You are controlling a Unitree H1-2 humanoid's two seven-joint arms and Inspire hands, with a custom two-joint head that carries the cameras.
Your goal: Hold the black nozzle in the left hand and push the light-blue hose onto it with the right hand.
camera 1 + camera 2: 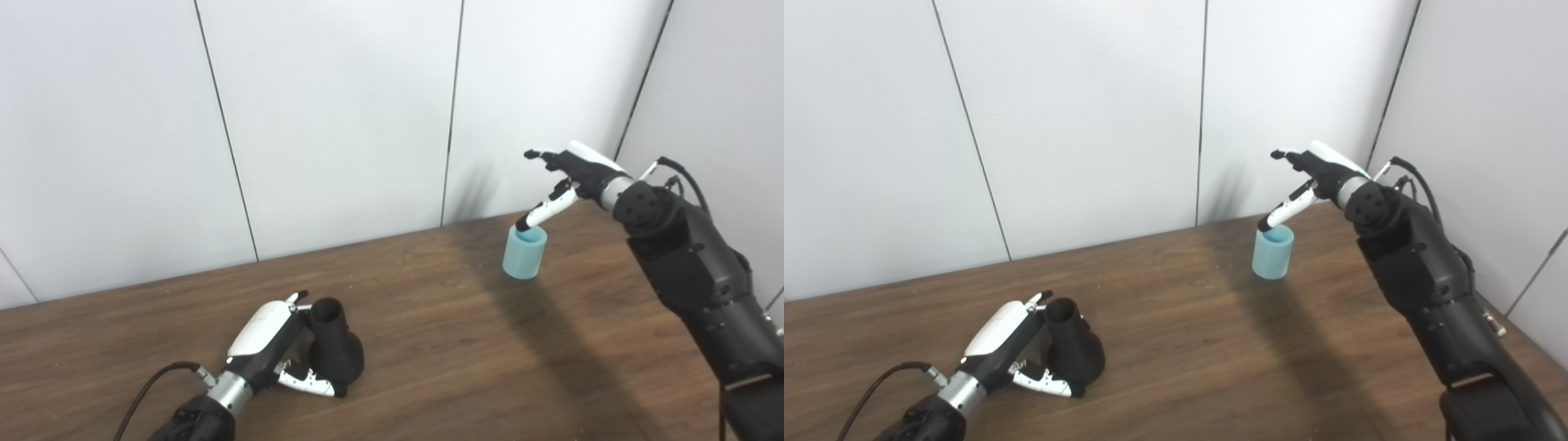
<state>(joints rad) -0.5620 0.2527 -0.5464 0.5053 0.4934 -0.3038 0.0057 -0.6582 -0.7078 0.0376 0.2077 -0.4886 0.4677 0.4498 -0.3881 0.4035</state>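
- The nozzle (334, 346) is black and dull, shaped like a bell: a fat round bottom, a thin neck, and an open round mouth on top. It stands up on the table (429, 343).
- My left hand (275, 343) is right beside the nozzle. Its fingers reach the neck and its thumb (309, 381) curls around the fat bottom. I cannot tell if it grips tight yet.
- The hose (525, 252) is a short, smooth, light-blue tube, like a cup with no top. It stands up just under my right hand (572, 174).
- My right hand is spread, holding nothing. One fingertip (522, 225) points down at the rim of the hose.
- The table is brown wood with long dark lines.
- Smooth white wall panels (331, 116) stand behind both hands.
- Between my two hands the table is bare wood with a dark shadow.
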